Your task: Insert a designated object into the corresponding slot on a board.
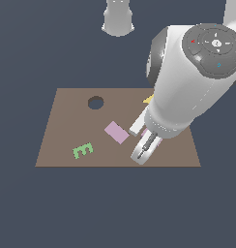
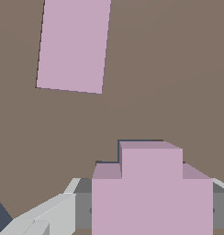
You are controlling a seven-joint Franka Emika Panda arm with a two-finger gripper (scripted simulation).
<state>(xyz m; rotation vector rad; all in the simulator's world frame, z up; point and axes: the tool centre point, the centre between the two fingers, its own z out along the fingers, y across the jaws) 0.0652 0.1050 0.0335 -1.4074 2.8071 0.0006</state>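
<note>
The pale pink cross [image 2: 151,183] sits between my gripper's [image 2: 150,209] grey fingers [image 2: 81,206], which are shut on its sides. It is low over the brown board [image 2: 155,69]. A thin dark edge of the cross-shaped slot [image 2: 132,140] shows along the piece's outline; the rest of the slot is hidden under the piece. In the exterior view the gripper [image 1: 141,151] is down at the board [image 1: 62,126] near its front edge towards the exterior view's right, and only a sliver of the pink cross [image 1: 157,141] shows beside the hand.
A larger pink rectangle [image 1: 116,132] [image 2: 72,43] lies mid-board near the gripper. A green letter E [image 1: 82,150] lies towards the exterior view's left. A round dark hole [image 1: 95,102] is at the back. A yellow piece [image 1: 148,100] peeks from behind the arm.
</note>
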